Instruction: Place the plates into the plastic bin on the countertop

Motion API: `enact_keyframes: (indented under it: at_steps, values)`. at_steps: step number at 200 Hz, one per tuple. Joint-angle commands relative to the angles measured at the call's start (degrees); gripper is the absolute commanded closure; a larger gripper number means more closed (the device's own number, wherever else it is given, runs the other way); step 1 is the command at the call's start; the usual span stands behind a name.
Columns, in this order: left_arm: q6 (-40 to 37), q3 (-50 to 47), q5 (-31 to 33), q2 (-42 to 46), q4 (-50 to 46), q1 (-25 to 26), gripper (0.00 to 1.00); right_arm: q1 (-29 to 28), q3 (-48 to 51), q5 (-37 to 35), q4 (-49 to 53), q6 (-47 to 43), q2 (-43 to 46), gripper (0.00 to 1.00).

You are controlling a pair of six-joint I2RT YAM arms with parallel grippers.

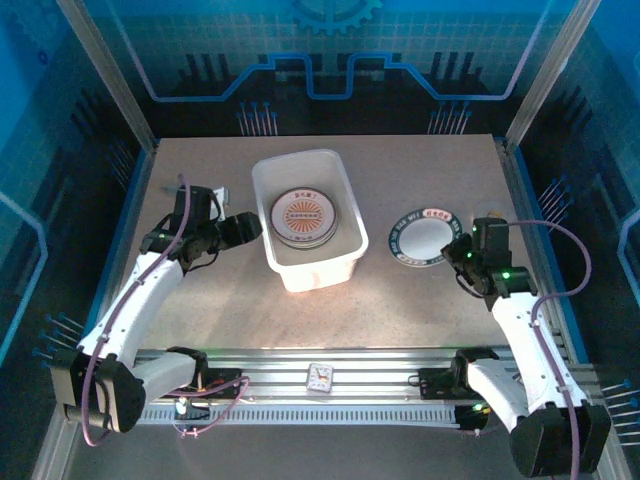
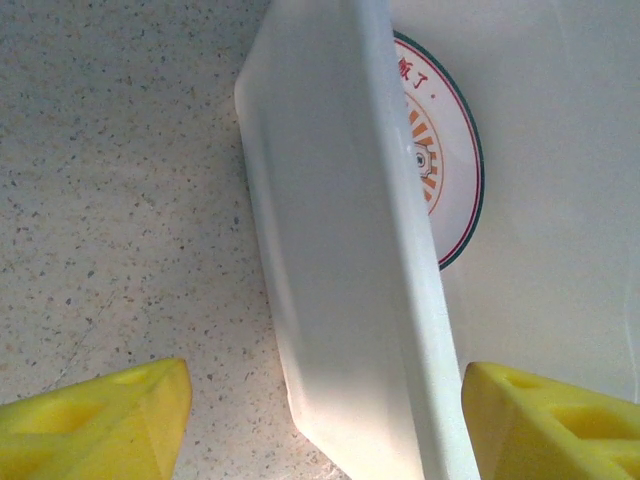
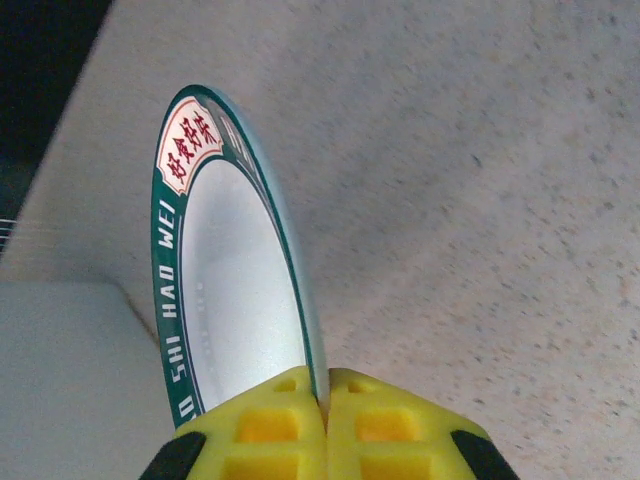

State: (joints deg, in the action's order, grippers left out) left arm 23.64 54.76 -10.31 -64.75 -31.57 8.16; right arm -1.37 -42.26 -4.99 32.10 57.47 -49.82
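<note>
Yellow fingers (image 3: 270,432) of the right gripper (image 3: 325,385) are pinched on a green-rimmed plate (image 3: 230,290) — the left gripper (image 2: 325,410) is at the plastic bin (image 1: 300,272).
Right jaws are clamped on the lettered plate's rim, over the countertop (image 1: 400,310) just right of the bin. Left jaws stand wide apart — one finger outside the bin's left wall, one inside. Sunburst plates (image 1: 303,215) lie stacked flat in the bin.

The speckled beige countertop (image 1: 400,310) bears the plastic bin (image 1: 315,270).
</note>
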Motion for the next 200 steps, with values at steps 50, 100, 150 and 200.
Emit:
enact_keyframes:
  at_steps: [50,100,150,200]
  values:
    - [-1.41,3.16,-1.63,-2.50,0.80,0.10,0.27,-9.21,-16.00,-7.09,-7.82,1.74,-3.44,1.00]
    - [-2.11,4.46,-1.90,-3.54,0.82,-0.60,0.27,-21.30,-25.64,-10.16,-15.87,-2.42,-14.23,1.00]
    - [-2.12,4.14,-0.83,-0.83,0.39,-2.50,0.27,-30.31,-32.76,-10.91,-19.19,-4.17,-26.10,1.00]
    - [-1.70,2.94,-1.39,2.20,-0.14,-6.27,0.27,-35.47,-34.56,-12.15,-20.77,-1.70,-35.06,1.00]
